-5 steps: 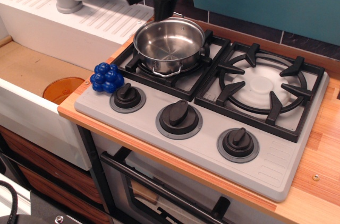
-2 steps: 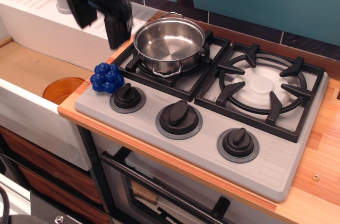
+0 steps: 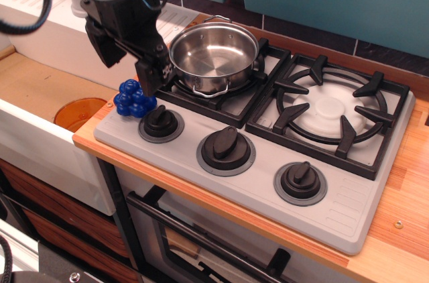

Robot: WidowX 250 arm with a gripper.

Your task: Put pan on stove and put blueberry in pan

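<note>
Blueberry [image 3: 135, 98] on stove [image 3: 348, 209] corner beside a knob [image 3: 161, 123], just under the spread-fingered, empty gripper [image 3: 127, 72], one fingertip right above it, pan [image 3: 213, 55] on the grate to the gripper's right

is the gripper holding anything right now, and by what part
Nothing is held. The gripper is open just above the blueberry, which sits on the stove corner, not yet grasped.

The gripper [image 3: 127, 72] is matte black and blocky, with two flat, squared fingers [image 3: 149, 76]; black cables [image 3: 30, 8] loop from its upper body.
</note>
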